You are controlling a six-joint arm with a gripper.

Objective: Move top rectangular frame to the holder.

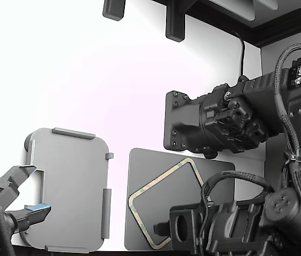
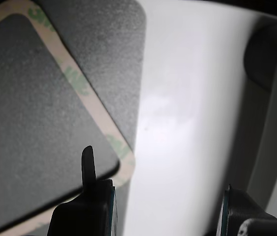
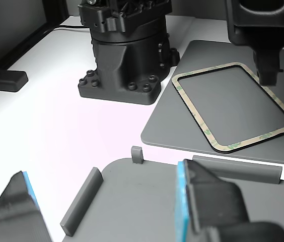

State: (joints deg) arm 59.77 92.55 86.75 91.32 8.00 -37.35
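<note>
I see the white table [image 1: 86, 80] carrying everything. The dark grey pad [image 1: 156, 170] lies flat at the exterior view's right, a plain bed keeping the frame level. The holder [image 1: 70, 186] sits beside it, a narrow gap apart, empty, its raised tabs ready to locate a part. The top rectangular frame [image 3: 232, 101] rests askew on the pad, untouched. My gripper [image 2: 158, 196] hovers over the frame's corner, fingers spread wide and holding nothing, probably placed to straddle that thin edge.
</note>
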